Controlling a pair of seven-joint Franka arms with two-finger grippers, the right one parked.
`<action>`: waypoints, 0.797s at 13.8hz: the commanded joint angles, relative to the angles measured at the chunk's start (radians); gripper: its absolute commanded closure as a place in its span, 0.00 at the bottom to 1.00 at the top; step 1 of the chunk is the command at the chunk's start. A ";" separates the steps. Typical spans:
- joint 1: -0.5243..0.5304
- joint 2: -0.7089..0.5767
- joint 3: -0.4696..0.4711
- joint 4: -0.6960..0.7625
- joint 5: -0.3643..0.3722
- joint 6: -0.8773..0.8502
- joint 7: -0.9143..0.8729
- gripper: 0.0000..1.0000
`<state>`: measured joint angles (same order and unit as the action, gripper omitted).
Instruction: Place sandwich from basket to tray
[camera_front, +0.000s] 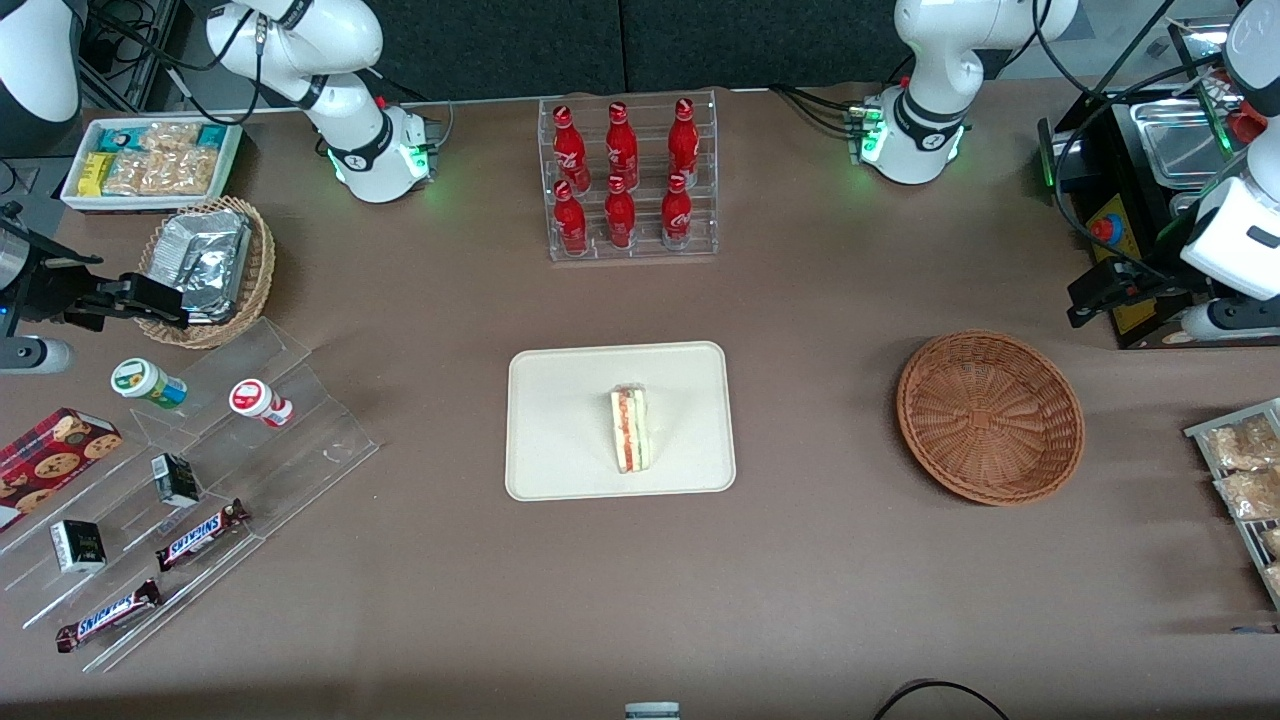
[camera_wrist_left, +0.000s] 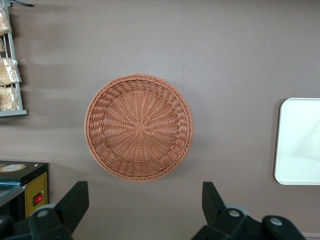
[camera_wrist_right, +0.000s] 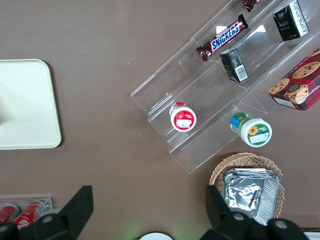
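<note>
Brown matte tabletop (camera_front: 800, 560) spans the scene, edged by a dark backdrop, and carries at its centre a flat cream-white rectangular tray (camera_front: 560, 440) with rounded corners. Toward the working arm's end lies a round reddish-brown woven wicker basket (camera_front: 990, 416), holding nothing. The small triangular white-bread sandwich (camera_front: 631, 430) with red and green filling rests on the tray, and the left gripper (camera_wrist_left: 145, 200) hangs above the basket with fingers spread wide, holding nothing.

Bare brown table separates the round reddish-brown wicker basket (camera_front: 990, 416) (camera_wrist_left: 138, 127) from the flat cream-white tray (camera_front: 570, 470) (camera_wrist_left: 295, 150); the left gripper (camera_wrist_left: 145, 207), fingers spread, hangs unobstructed above the basket, which holds nothing
</note>
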<state>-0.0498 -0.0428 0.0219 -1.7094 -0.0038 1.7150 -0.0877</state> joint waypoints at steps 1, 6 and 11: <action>-0.005 0.006 0.010 0.057 -0.004 -0.047 0.010 0.00; -0.013 0.003 0.010 0.134 -0.001 -0.184 0.013 0.00; -0.028 0.001 0.006 0.148 -0.002 -0.218 0.013 0.00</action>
<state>-0.0665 -0.0446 0.0227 -1.5904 -0.0038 1.5307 -0.0849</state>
